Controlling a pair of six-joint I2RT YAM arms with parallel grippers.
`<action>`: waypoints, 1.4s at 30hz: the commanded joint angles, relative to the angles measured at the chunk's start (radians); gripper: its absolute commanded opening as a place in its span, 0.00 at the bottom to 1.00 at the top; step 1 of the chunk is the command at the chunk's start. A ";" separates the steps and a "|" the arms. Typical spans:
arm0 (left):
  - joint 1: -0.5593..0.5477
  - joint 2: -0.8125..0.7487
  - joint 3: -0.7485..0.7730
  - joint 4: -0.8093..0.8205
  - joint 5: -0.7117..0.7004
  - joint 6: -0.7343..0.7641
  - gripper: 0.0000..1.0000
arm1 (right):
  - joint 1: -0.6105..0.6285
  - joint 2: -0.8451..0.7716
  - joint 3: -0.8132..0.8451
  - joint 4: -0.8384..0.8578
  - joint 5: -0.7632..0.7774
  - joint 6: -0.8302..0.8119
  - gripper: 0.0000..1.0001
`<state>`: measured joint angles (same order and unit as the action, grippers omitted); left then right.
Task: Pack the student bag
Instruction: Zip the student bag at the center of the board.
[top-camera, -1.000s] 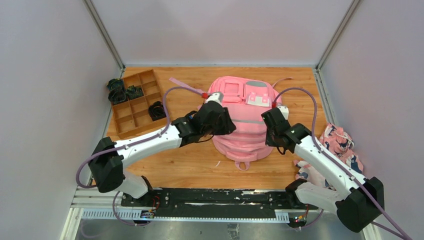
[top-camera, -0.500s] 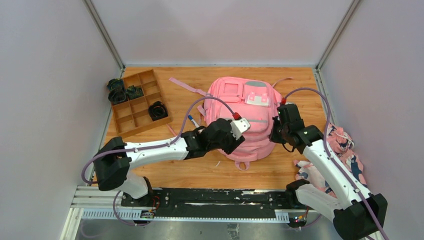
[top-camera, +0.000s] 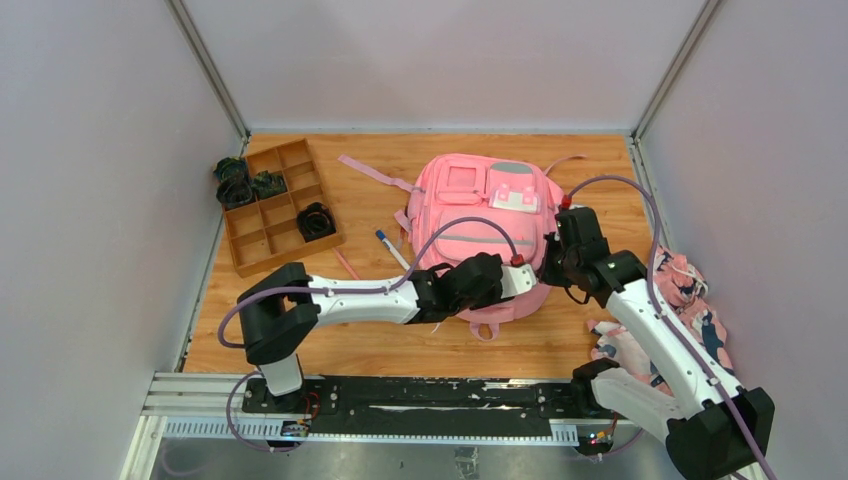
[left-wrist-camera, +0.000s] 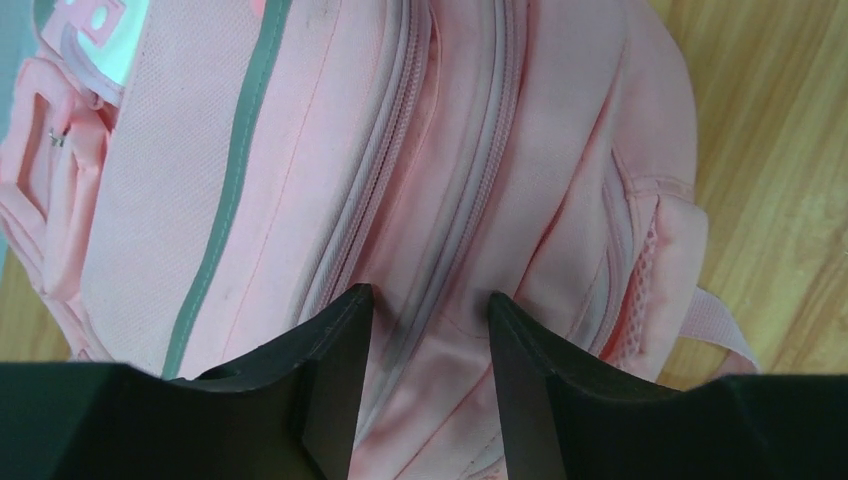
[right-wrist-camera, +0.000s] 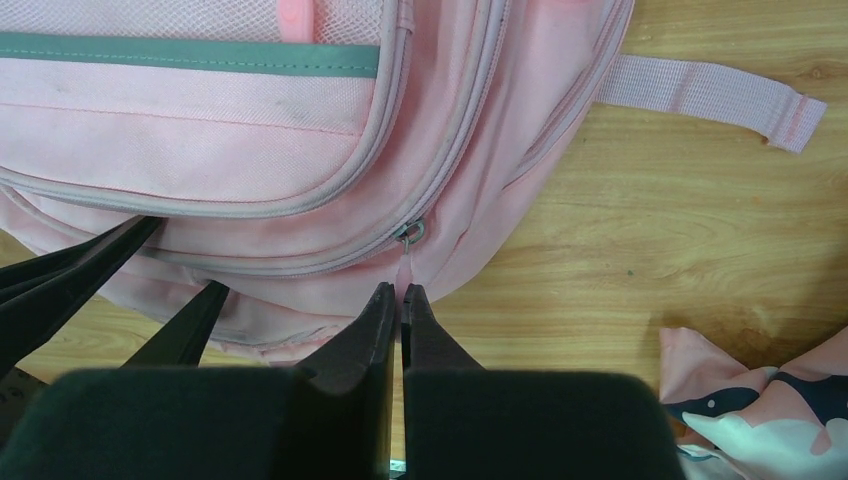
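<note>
The pink student bag (top-camera: 487, 225) lies flat on the middle of the wooden table, front pockets up. My left gripper (top-camera: 529, 283) is over the middle of the bag's near part. In the left wrist view it (left-wrist-camera: 430, 305) is open, its fingers (left-wrist-camera: 335, 350) straddling a fold of pink fabric beside a zipper line (left-wrist-camera: 470, 190). My right gripper (top-camera: 553, 268) is at the bag's right side. In the right wrist view it (right-wrist-camera: 401, 292) is shut on the pink zipper pull (right-wrist-camera: 404, 268) hanging from the slider (right-wrist-camera: 410, 232). The left gripper's fingers (right-wrist-camera: 95, 268) show there at the left.
A brown divided tray (top-camera: 262, 240) with dark items stands at the far left. A pen (top-camera: 391, 249) and a thin pink stick (top-camera: 347, 263) lie left of the bag. A pink-white-navy cloth bundle (top-camera: 682, 300) lies at the right edge. A bag strap (right-wrist-camera: 710, 95) trails on the wood.
My left arm has come down and moved slightly nearer and right over the bag. My right gripper held almost still at the bag's side.
</note>
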<state>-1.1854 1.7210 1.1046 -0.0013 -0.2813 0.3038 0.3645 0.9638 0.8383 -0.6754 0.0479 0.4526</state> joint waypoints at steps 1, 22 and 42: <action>0.001 0.026 0.061 0.026 -0.116 0.049 0.48 | -0.016 -0.024 0.005 0.051 -0.064 -0.001 0.00; 0.002 -0.148 -0.112 0.044 -0.081 -0.013 0.00 | -0.110 0.045 0.041 -0.008 0.091 -0.037 0.00; 0.000 -0.303 -0.203 0.035 0.108 -0.079 0.00 | -0.156 0.142 0.128 0.145 0.027 -0.154 0.00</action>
<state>-1.1812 1.4620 0.9028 0.0116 -0.2123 0.2523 0.2398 1.1049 0.9344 -0.5941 0.0345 0.3897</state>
